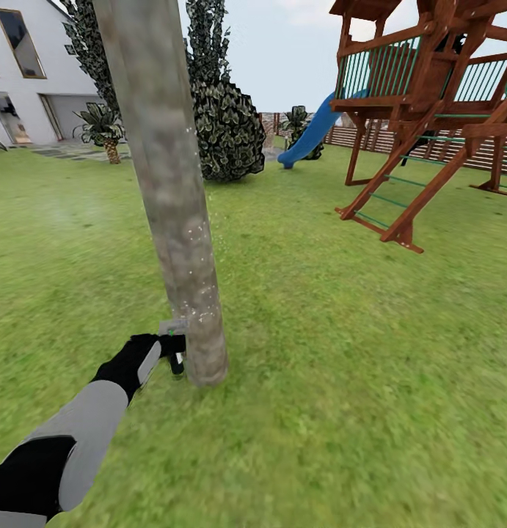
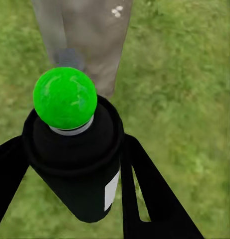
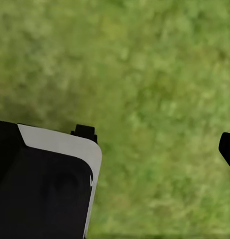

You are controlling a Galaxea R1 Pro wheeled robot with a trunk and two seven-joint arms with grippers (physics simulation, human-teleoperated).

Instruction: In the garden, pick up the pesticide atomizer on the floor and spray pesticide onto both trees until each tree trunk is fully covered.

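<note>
A thick grey-brown tree trunk [image 1: 181,242] rises from the lawn just ahead of me. My left gripper [image 1: 174,350] is beside its base, shut on the pesticide atomizer [image 1: 177,345]. The atomizer is a black bottle with a round green cap [image 2: 65,97] and sits between the two black fingers [image 2: 144,189], pointed at the trunk [image 2: 87,45]. White specks [image 1: 196,297] dot the lower bark. Over bare grass, my right gripper [image 3: 154,139] is open, with nothing between its fingertips [image 3: 85,131].
A wooden play tower [image 1: 429,110] with a blue slide [image 1: 312,136] stands at the right. Dark conifers [image 1: 224,125] grow behind the trunk, a palm-like plant [image 1: 103,128] and a white house [image 1: 33,66] at the left. A slat fence [image 1: 370,136] lines the back.
</note>
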